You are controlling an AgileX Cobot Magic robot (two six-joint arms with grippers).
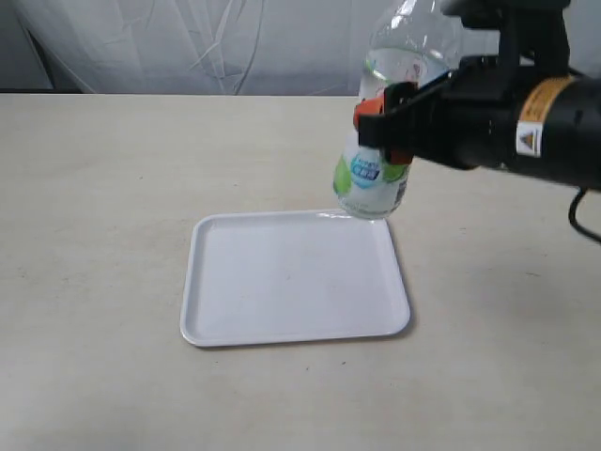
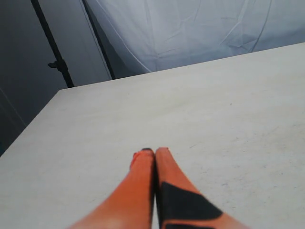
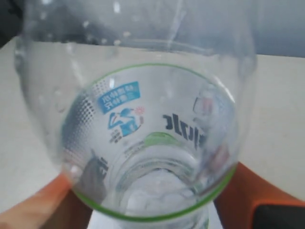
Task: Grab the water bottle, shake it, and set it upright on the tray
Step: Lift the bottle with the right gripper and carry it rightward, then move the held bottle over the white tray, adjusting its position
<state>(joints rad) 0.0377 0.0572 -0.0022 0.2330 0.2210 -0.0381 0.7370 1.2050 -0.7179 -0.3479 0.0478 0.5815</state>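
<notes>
My right gripper (image 1: pixel 377 127) is shut on the water bottle (image 1: pixel 371 178), its orange fingers (image 3: pixel 248 191) pressing both sides of the body on the label. The clear bottle tilts a little, with its top leaning right and running out of the exterior view, so the cap is hidden. Its base hangs at the far right corner of the white tray (image 1: pixel 291 324); I cannot tell whether it touches the rim. The right wrist view looks down through the bottle (image 3: pixel 143 119), with the green and blue label showing through the clear wall. My left gripper (image 2: pixel 153 151) is shut on nothing over bare table.
The tray lies on a pale beige table (image 1: pixel 94 188) with a white cloth backdrop (image 1: pixel 188 47) behind it. A dark stand pole (image 2: pixel 55 62) rises beyond the table's edge in the left wrist view.
</notes>
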